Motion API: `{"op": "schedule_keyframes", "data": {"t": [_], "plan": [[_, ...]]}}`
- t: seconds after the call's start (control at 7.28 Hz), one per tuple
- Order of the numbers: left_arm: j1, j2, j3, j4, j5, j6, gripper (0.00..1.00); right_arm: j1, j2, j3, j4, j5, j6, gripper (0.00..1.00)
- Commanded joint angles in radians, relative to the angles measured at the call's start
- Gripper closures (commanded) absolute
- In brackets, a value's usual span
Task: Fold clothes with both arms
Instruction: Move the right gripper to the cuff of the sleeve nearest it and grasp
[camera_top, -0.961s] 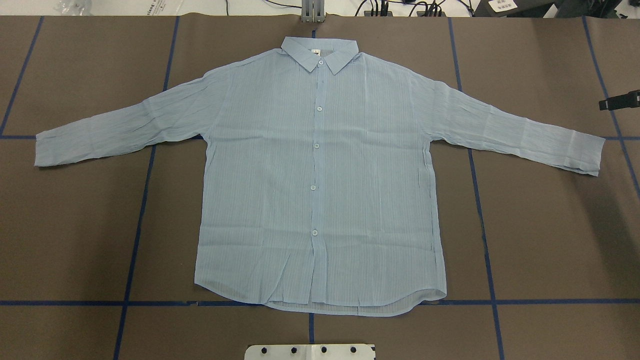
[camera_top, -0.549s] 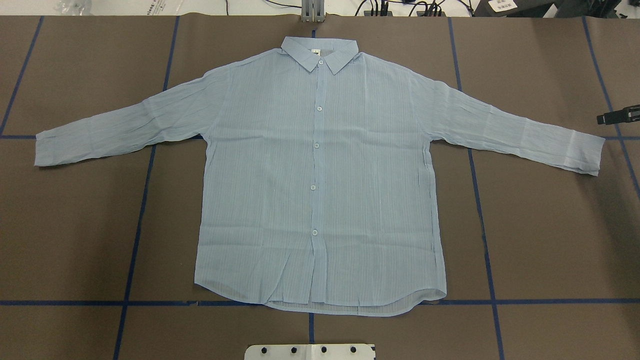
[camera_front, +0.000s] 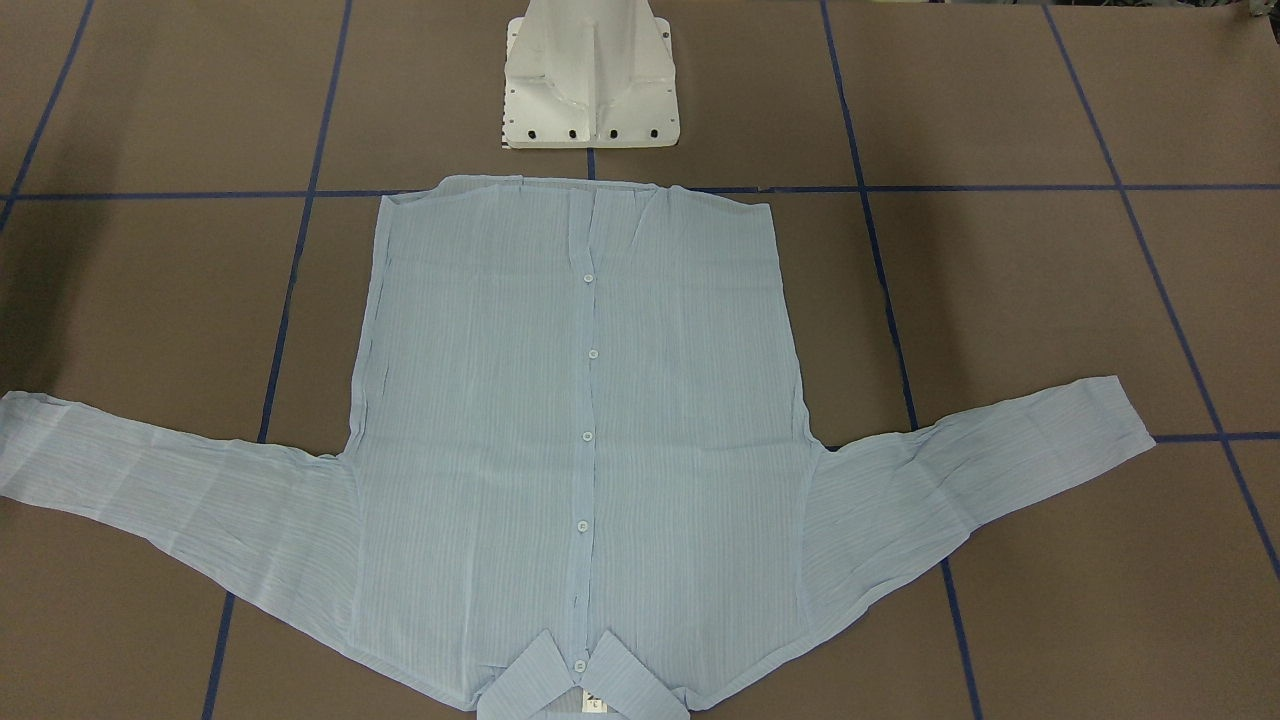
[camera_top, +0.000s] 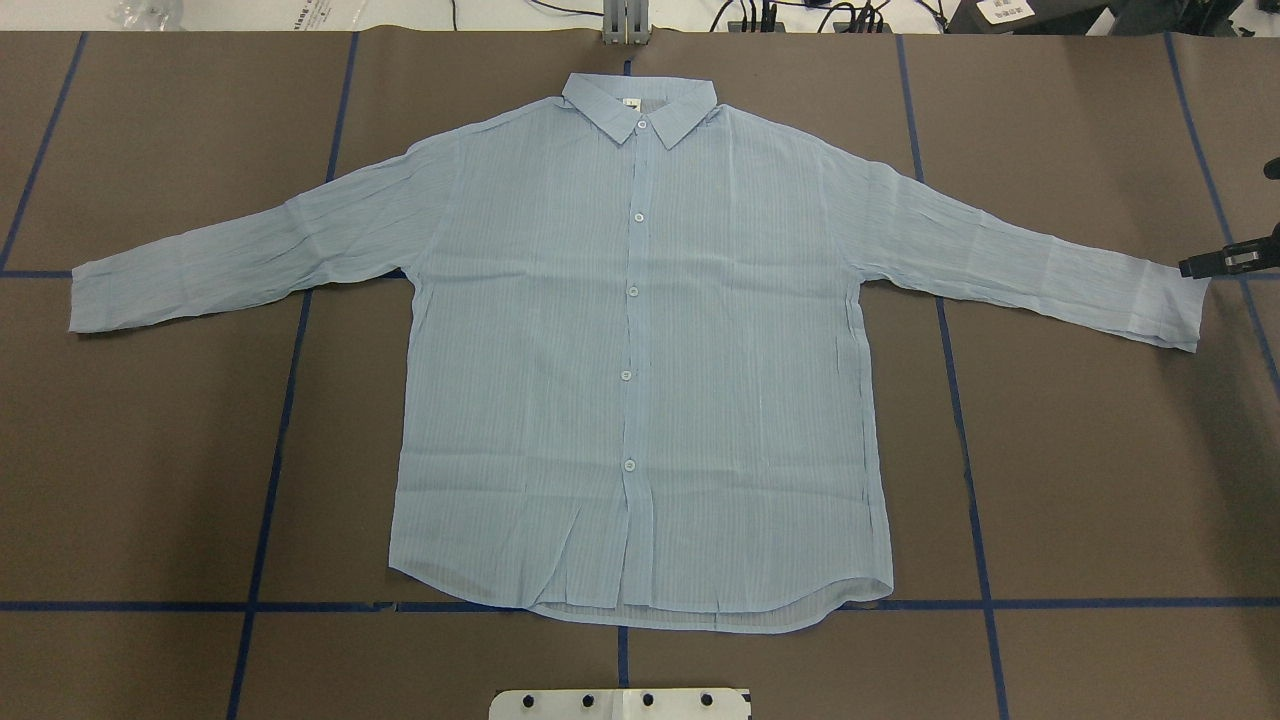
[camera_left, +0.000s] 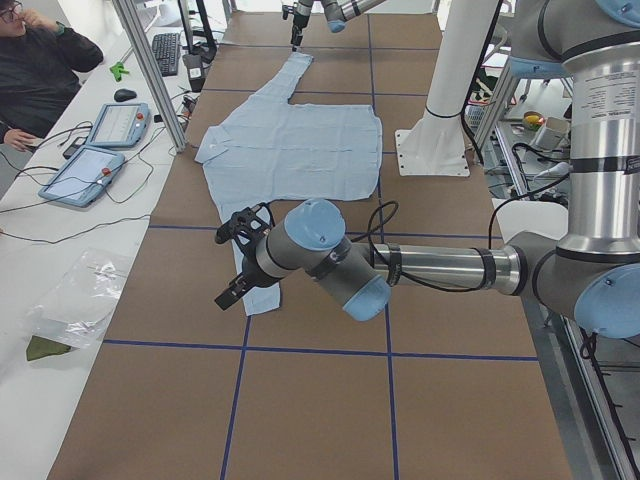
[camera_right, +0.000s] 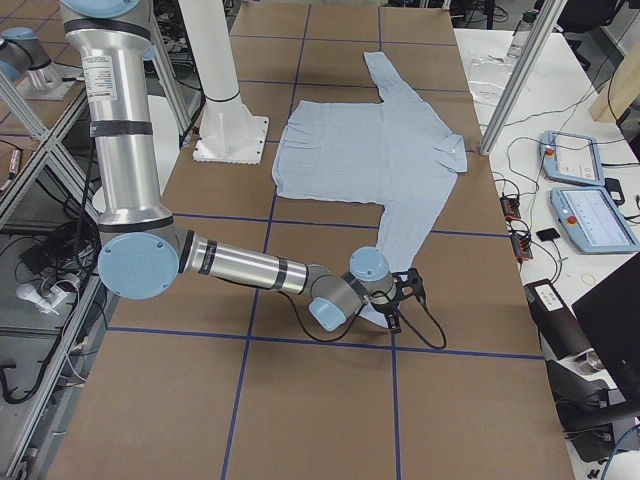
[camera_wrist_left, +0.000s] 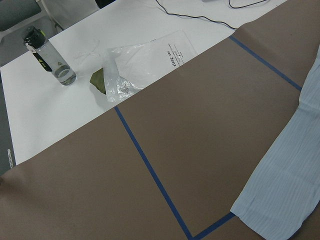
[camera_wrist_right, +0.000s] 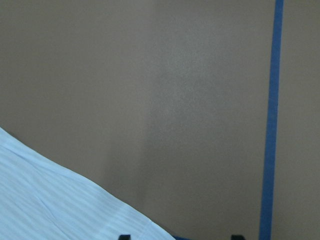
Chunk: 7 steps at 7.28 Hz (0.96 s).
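Starting at the left cuff (camera_top: 95, 295), the risk is a missed or shallow pinch. The shirt (camera_top: 640, 350) lies flat and buttoned on the brown bench (camera_top: 150, 450), collar (camera_top: 640, 105) far from the robot and hem (camera_top: 640, 612) near it. Fabric this thin and crinkly gives a finger almost no edge to get under. The left tool (camera_left: 232, 285) hangs above the bench just beside that cuff in the left side view, and its jaws stand apart. If it comes down off the edge, it probably grabs nothing, or takes only the top layer so that the sleeve opens when lifted.

Across the body, the front is smooth apart from light creases near the hem. A sleeve dragged rather than lifted could pull the shoulder along and skew the whole panel against the blue tape lines (camera_top: 270, 450).

At the right cuff (camera_top: 1170, 300), the right tool (camera_top: 1200, 266) sits low at the cuff's outer corner, its fingertips (camera_wrist_right: 124, 236) apart with the cuff's corner between them. Coming in so near the corner, it could push the cloth ahead into a ridge instead of pinching it. If one arm lifts before the other, the folds likely land uneven.
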Motion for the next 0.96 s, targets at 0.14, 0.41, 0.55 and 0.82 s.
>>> {"op": "schedule_keyframes", "data": {"t": [0.14, 0.41, 0.55, 0.82], "plan": [[0.0, 0.0, -0.001, 0.0, 0.0, 0.002, 0.0, -0.006, -0.001, -0.027, 0.0, -0.007, 0.0, 0.58], [0.0, 0.0, -0.001, 0.0, 0.0, 0.002, 0.0, -0.006, 0.001, -0.035, -0.002, -0.009, 0.0, 0.58], [0.0, 0.0, -0.001, 0.0, 0.0, 0.002, 0.0, -0.006, 0.001, -0.035, -0.002, -0.009, 0.0, 0.58], [0.0, 0.0, -0.003, 0.0, 0.0, 0.002, 0.0, -0.011, 0.007, -0.035, -0.002, -0.009, 0.005, 0.73]]}}
